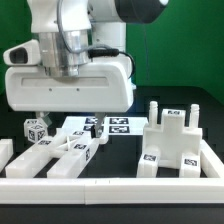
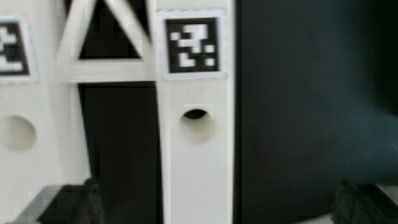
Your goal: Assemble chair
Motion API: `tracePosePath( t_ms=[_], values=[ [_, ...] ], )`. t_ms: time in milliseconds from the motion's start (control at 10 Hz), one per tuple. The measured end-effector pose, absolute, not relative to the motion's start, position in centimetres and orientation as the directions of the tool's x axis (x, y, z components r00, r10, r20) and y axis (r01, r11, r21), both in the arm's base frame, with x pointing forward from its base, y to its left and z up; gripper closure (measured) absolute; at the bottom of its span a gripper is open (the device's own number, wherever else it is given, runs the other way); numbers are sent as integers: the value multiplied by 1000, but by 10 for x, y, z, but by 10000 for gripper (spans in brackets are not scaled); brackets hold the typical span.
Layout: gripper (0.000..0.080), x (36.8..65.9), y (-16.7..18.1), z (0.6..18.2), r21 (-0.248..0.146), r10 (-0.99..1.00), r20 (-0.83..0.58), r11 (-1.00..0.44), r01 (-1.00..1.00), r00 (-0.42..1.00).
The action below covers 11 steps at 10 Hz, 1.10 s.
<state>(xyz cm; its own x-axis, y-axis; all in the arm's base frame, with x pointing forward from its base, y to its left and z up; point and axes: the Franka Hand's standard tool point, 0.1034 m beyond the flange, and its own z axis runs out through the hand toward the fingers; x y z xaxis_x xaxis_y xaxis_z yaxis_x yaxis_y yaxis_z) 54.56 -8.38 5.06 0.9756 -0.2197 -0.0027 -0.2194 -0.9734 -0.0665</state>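
over the tagged chair bar (image 2: 192, 150), pincer (image 2: 217, 205) spread wide, holding nothing.
the bar lies on the desk (image 2: 302, 100) nearer one fingertip (image 2: 71, 205), another white bar (image 2: 32, 150) just beside it; close now and you may snag both or skew it.

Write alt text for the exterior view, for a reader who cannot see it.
A white robot arm hangs low over loose white chair parts at the exterior view's left of a black table. The marker board lies mid-table, and a pegged white chair piece stands at the view's right, before a green backdrop.
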Motion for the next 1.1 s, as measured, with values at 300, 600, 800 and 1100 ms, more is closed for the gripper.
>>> tracePosePath(
  t_ms=[300, 600, 800, 1100],
  values=[
    [150, 546, -80, 41, -73, -213, -15, -974, -214, 977],
    [150, 540, -79, 29, -58, -256, -39, -964, -258, 966],
    [150, 533, -78, 14, -49, -270, -62, -961, -273, 961],
    [150, 532, -71, 10, -35, -313, -71, -948, -316, 947]
  ],
)
